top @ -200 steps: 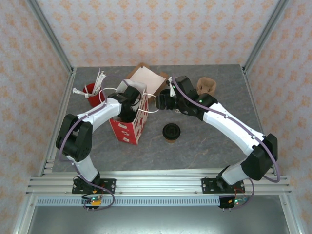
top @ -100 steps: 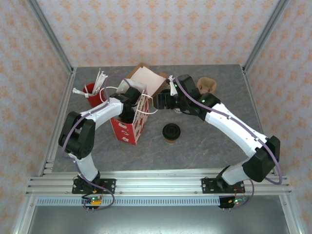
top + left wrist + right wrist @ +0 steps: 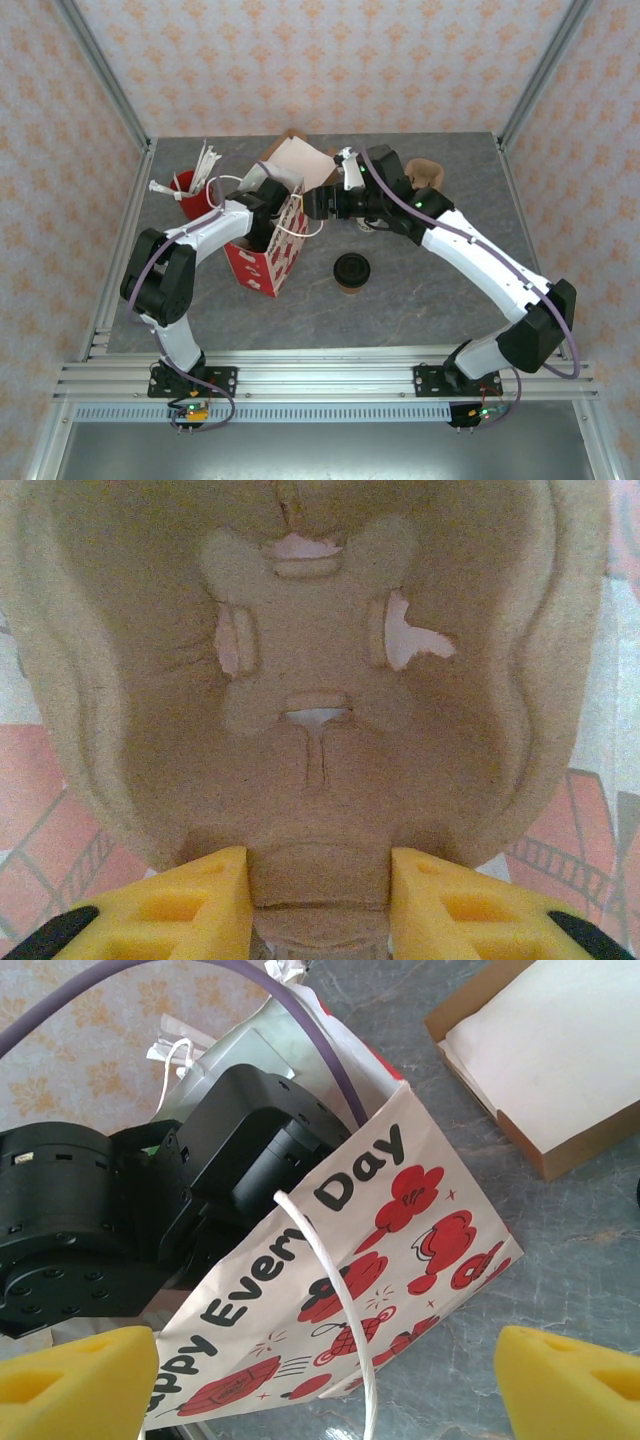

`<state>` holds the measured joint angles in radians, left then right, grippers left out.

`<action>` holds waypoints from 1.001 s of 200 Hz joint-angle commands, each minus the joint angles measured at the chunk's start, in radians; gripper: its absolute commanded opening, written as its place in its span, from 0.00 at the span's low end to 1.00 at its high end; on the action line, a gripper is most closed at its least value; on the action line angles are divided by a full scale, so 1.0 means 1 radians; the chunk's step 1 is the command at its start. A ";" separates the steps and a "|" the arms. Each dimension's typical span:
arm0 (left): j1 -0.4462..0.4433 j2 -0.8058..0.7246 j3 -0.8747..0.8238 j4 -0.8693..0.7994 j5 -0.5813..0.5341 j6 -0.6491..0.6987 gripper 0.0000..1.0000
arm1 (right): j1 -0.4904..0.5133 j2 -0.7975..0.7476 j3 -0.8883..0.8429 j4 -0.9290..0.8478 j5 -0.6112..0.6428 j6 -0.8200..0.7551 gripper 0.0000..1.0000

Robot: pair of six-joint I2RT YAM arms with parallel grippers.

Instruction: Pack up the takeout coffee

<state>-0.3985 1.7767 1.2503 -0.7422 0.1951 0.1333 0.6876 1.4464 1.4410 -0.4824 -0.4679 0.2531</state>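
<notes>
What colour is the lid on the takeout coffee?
Black. The takeout coffee shows best in the top external view.

Walls (image 3: 330, 60) papered in pale peach with a repeating orange floral motif close in the back and both sides. Silver metal posts (image 3: 100, 75) rise at the corners. The table (image 3: 420, 300) has a grey, marbled top, evenly lit, with ribbed metal rails (image 3: 330, 385) along its near edge.

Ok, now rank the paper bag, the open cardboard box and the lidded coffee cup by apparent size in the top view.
1. paper bag and cardboard box: they look close in size and both are partly hidden, so I won't rank them.
2. coffee cup: clearly the smallest.
</notes>
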 commanded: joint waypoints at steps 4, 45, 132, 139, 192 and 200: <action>0.016 0.007 0.009 0.023 -0.008 0.053 0.37 | 0.004 0.002 0.046 -0.025 0.042 -0.006 0.88; 0.017 0.065 0.026 -0.005 -0.025 0.057 0.38 | 0.003 0.017 0.050 -0.033 0.057 -0.004 0.88; 0.005 0.049 0.002 0.014 -0.049 0.079 0.39 | 0.003 0.046 0.053 -0.042 0.070 -0.005 0.88; 0.004 0.044 -0.003 0.023 -0.051 0.078 0.39 | 0.003 0.048 0.053 -0.042 0.071 -0.005 0.88; 0.000 0.047 -0.066 0.093 -0.087 0.045 0.43 | 0.003 0.052 0.051 -0.042 0.074 -0.006 0.88; -0.003 0.042 -0.070 0.099 -0.090 0.039 0.44 | 0.003 0.055 0.050 -0.042 0.074 -0.007 0.88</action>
<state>-0.3950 1.8023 1.2346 -0.6823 0.1711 0.1837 0.6876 1.4960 1.4593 -0.5144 -0.4156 0.2527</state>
